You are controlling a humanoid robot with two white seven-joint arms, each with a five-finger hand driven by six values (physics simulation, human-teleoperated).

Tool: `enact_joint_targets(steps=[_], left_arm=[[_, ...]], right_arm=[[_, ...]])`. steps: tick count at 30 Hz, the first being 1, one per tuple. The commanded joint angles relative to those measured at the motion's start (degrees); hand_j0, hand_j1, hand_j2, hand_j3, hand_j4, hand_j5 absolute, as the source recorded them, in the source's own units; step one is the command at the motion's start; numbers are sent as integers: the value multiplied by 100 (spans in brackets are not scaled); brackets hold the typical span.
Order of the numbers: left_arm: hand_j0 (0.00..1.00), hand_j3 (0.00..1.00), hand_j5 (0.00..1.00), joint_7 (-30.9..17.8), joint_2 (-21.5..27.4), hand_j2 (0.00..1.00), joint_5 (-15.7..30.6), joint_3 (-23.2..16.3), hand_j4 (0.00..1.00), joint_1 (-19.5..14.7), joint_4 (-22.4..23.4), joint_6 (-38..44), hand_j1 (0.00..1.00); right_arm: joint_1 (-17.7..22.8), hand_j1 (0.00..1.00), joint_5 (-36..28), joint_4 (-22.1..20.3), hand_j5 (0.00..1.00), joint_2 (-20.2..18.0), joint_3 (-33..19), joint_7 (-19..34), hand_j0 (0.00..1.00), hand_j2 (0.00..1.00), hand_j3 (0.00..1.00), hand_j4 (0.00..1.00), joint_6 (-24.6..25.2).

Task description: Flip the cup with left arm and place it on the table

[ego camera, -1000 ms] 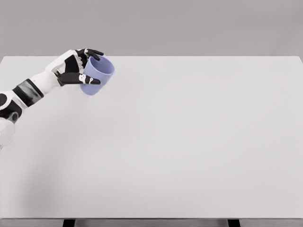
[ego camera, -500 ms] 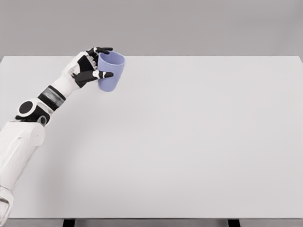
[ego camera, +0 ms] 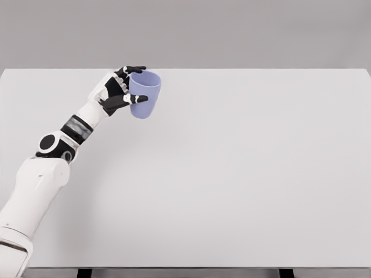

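Cup (ego camera: 145, 95) upright, mouth up, in left hand (ego camera: 119, 88)

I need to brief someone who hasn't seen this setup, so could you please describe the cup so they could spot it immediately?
Start at the wide white table and look to its far left part, where the white left arm reaches in. The left hand, with black fingers, grips the cup from its side. It is lavender-blue, upright with its opening up, the only coloured object.

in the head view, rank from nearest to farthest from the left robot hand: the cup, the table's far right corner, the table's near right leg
1. Blue cup, held in the left robot hand at far left.
2. Table's far right corner, across the table top.
3. Near right table leg, at the bottom edge.
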Motion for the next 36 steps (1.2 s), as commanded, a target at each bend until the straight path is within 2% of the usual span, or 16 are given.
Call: enact_joint_targets(steps=[1, 6, 12, 21, 24, 36], left_arm=[[54, 54, 54, 0, -12, 54, 28, -4, 54, 0, 31, -51, 54], [56, 56, 56, 0, -12, 56, 19, 5, 56, 62, 22, -218, 56], [56, 56, 56, 0, -21, 56, 28, -4, 56, 246, 31, -868, 56], [60, 60, 60, 0, -38, 60, -166, -39, 60, 308, 39, -1026, 60], [65, 65, 65, 0, -91, 65, -262, -30, 65, 387, 31, -1114, 65], [74, 74, 74, 0, -108, 74, -280, -48, 74, 510, 83, -1106, 74]], right_arm=[[0, 100, 0, 0, 100, 0, 0, 1, 100, 100, 100, 100, 0], [0, 100, 0, 0, 100, 0, 0, 1, 100, 100, 100, 100, 0], [0, 100, 0, 0, 100, 0, 0, 1, 100, 100, 100, 100, 0], [0, 100, 0, 0, 100, 0, 0, 1, 100, 100, 100, 100, 0], [0, 100, 0, 0, 100, 0, 0, 1, 100, 100, 100, 100, 0], [0, 100, 0, 0, 100, 0, 0, 1, 100, 100, 100, 100, 0]])
